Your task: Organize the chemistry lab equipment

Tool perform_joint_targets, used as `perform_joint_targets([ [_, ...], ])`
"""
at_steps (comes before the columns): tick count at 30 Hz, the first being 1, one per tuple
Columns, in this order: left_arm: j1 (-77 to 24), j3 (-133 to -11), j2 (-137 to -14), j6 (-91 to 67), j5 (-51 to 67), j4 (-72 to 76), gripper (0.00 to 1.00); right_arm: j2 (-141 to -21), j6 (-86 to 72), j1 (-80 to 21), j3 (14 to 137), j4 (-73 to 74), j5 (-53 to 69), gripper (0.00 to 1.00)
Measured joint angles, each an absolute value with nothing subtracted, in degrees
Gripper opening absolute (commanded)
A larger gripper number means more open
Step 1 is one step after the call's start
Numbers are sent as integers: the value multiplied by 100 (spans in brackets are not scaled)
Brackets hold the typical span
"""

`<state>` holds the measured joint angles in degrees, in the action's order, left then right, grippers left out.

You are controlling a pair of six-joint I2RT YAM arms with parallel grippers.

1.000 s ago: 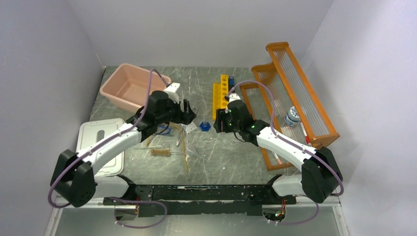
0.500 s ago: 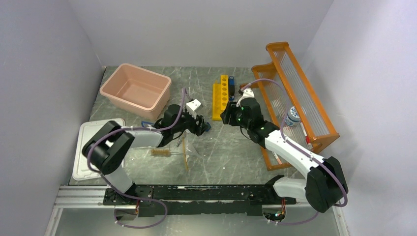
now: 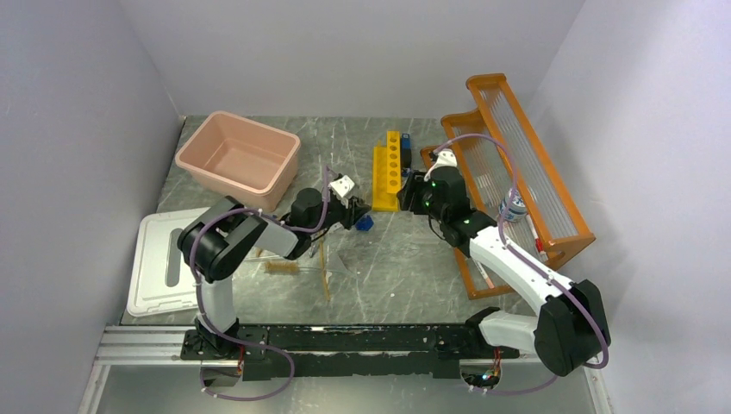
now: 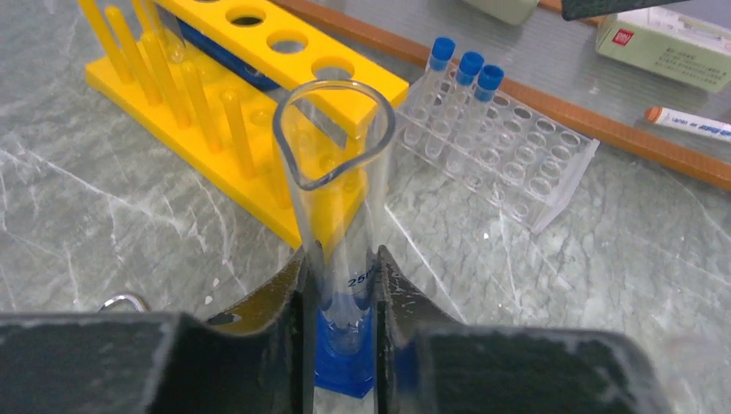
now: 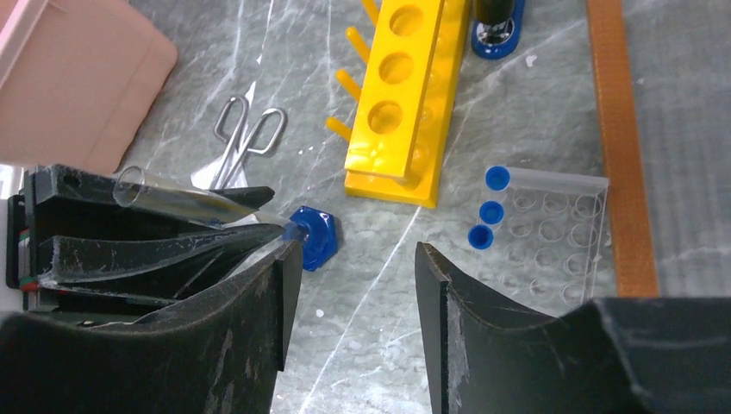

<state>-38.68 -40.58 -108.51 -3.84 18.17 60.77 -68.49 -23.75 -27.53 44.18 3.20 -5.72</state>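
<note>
Two grippers are sitting mid-table, toward the far edge. I am seeing the left gripper clamping its jaws on a clear graduated cylinder, which is tilting, its blue base down by the fingers. The right gripper is hovering nearby with jaws apart, beside the yellow rack. Scissors are lying near the pink tub.
</note>
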Motion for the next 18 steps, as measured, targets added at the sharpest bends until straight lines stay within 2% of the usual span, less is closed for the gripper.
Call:
perform_joint_targets([
  [2,-3872,-4091,-10851,-405,1815,6119,5,-6849,-2353,-2705,4477,331,-596,54],
  [6,-3874,-4331,-10680,-434,1717,5780,5,-6862,-2327,-2663,4591,329,-600,54],
  [14,-3778,-5811,-9583,-578,1264,3531,5,-7052,-2322,-2657,4770,283,-528,53],
  [18,-3393,-6600,-9170,-1048,926,2416,5,-7190,-2324,-2652,4877,242,-451,53],
])
